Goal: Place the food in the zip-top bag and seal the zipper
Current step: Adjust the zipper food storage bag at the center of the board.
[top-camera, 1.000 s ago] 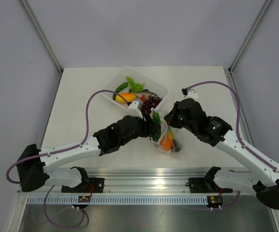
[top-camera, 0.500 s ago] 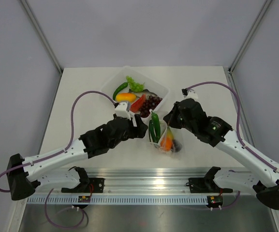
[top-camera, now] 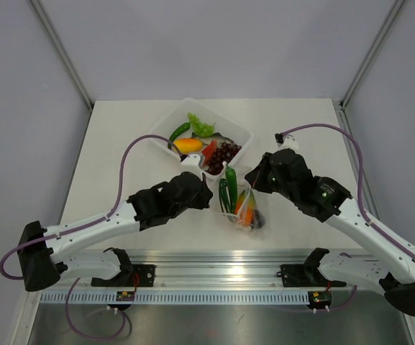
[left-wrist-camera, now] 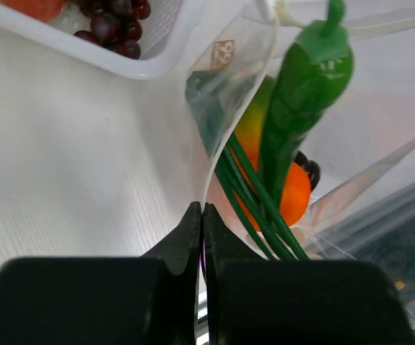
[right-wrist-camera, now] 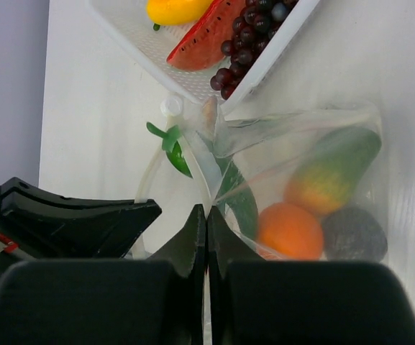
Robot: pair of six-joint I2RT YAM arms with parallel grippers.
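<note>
The clear zip-top bag (top-camera: pixel 249 208) lies just in front of the tray, and its mouth gapes toward the tray. Inside are a green pepper (left-wrist-camera: pixel 304 108), green onion stalks (left-wrist-camera: pixel 254 198), an orange (right-wrist-camera: pixel 290 230), a yellow-orange piece (right-wrist-camera: pixel 329 180) and a dark round fruit (right-wrist-camera: pixel 354 233). The pepper's stem pokes out of the mouth. My left gripper (left-wrist-camera: pixel 202 208) is shut on the bag's left mouth edge, with a thin strip of zipper film between the jaws. My right gripper (right-wrist-camera: pixel 207 210) is shut on the opposite edge of the mouth.
The white tray (top-camera: pixel 239 131) sits behind the bag, touching its mouth. It holds grapes (top-camera: pixel 226 151), a watermelon slice (top-camera: pixel 208 149), a yellow-orange piece (top-camera: pixel 188 144) and green pieces (top-camera: pixel 200 125). Both arms converge on the bag from either side.
The left gripper let go of the green pepper into the bag and drew back left. It then came forward again and shut on the bag's edge. The right gripper kept its grip.
</note>
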